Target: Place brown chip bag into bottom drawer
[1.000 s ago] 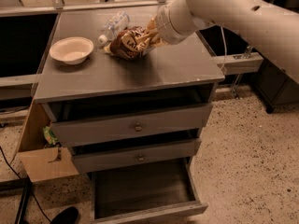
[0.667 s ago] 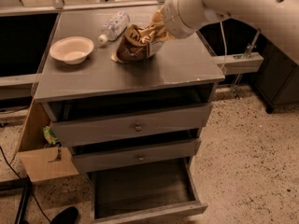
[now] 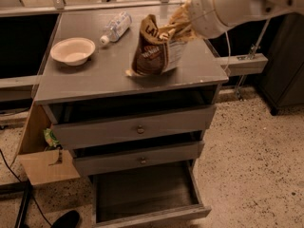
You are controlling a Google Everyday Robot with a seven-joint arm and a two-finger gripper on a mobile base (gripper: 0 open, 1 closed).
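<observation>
Since a second before, the brown chip bag (image 3: 153, 51) had come up off the surface (image 3: 90, 82). It had lain slumped near the bottle; now it hung upright over the right half of the grey top. Its upper right edge was pinched in the claw (image 3: 174, 29), which was closed on the foil at the end of the white arm (image 3: 228, 6). Whether the bag's lowest corner touched the surface could not be told.

At the far left, a cardboard box (image 3: 47, 167) stood on the floor against the cabinet, with a green packet (image 3: 50, 137) just inside it. On the surface a pale bowl (image 3: 72, 50) sat at the left, and a clear plastic bottle (image 3: 114, 26) lay on its side farther back. Under the top, two shallow drawers (image 3: 137, 127) with round knobs stood slightly out. Below them the bottom drawer (image 3: 142, 191) was pulled well out, showing its dark wood-grain floor. To the right lay speckled flooring (image 3: 251, 165) and a dark cabinet (image 3: 285, 70).
</observation>
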